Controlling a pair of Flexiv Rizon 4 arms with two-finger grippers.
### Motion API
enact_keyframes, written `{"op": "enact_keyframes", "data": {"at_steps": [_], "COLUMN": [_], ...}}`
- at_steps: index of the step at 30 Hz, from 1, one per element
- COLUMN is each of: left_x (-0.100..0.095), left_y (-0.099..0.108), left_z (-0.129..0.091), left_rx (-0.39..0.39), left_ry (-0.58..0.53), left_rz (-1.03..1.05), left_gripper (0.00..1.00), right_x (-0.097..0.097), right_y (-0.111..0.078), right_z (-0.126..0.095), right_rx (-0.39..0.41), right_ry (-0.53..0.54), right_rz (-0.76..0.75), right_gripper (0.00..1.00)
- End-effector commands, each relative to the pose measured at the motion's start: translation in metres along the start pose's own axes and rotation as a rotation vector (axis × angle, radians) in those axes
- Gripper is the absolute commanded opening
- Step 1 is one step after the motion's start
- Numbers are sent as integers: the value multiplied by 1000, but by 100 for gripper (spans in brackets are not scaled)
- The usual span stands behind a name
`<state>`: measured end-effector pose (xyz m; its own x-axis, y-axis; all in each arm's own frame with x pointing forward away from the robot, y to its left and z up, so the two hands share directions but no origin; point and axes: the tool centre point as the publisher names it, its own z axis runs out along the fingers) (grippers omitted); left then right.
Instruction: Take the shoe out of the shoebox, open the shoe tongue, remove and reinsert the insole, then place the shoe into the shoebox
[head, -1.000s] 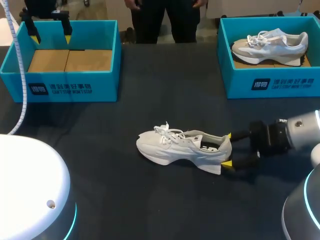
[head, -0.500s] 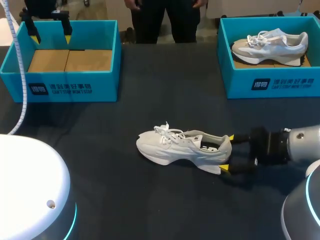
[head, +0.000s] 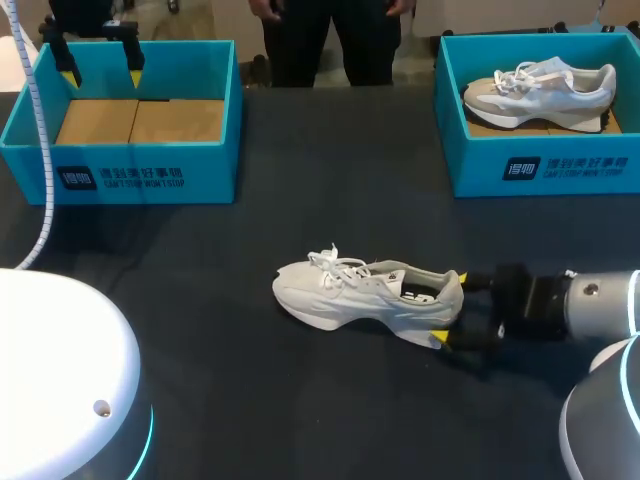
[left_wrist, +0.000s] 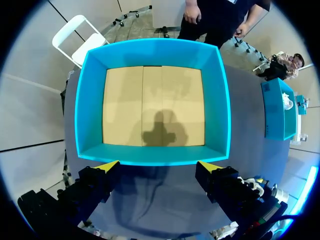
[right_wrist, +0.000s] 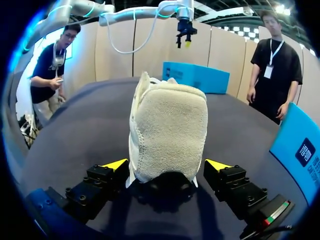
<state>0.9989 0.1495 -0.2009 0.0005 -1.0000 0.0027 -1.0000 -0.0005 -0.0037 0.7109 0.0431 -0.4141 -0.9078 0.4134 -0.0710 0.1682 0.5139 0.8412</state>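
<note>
Cream, fuzzy shoe (right_wrist: 167, 135) — heel between parted fingers (right_wrist: 115, 164)

**Three views, one shared box**

My head camera sits above and behind me, looking down over the whole table (head: 300, 200). My left wrist camera hangs over the left shoebox (left_wrist: 152, 54), facing straight down into it. My right wrist camera lies low, close behind the shoe (right_wrist: 167, 130), facing along the table toward that same box. All three views share it.
</note>
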Motion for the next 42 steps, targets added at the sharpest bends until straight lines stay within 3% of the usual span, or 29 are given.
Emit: {"op": "enact_keyframes", "data": {"at_steps": [1, 9, 10, 12, 15, 32, 42], "left_x": [0, 0, 0, 0, 0, 0, 0], "left_y": [0, 0, 0, 0, 0, 0, 0], "left_z": [0, 0, 0, 0, 0, 0, 0], "left_rx": [-1, -1, -1, -1, -1, -1, -1], "left_ry": [-1, -1, -1, -1, -1, -1, -1], "left_rz": [0, 0, 0, 0, 0, 0, 0], "left_gripper": [100, 100, 100, 100, 100, 100, 100], "right_x": [0, 4, 4, 4, 4, -6, -7], "right_y": [0, -1, -1, -1, -1, 7, 12], "right_z": [7, 11, 11, 11, 11, -2, 5], "right_rx": [0, -10, -11, -13, -18, -80, -97], "right_ry": [-4, 17, 18, 22, 40, 215, 278], "right_rz": [1, 3, 3, 2, -7, -121, -171], "right_gripper": [100, 99, 83, 41, 0, 0, 0]}}
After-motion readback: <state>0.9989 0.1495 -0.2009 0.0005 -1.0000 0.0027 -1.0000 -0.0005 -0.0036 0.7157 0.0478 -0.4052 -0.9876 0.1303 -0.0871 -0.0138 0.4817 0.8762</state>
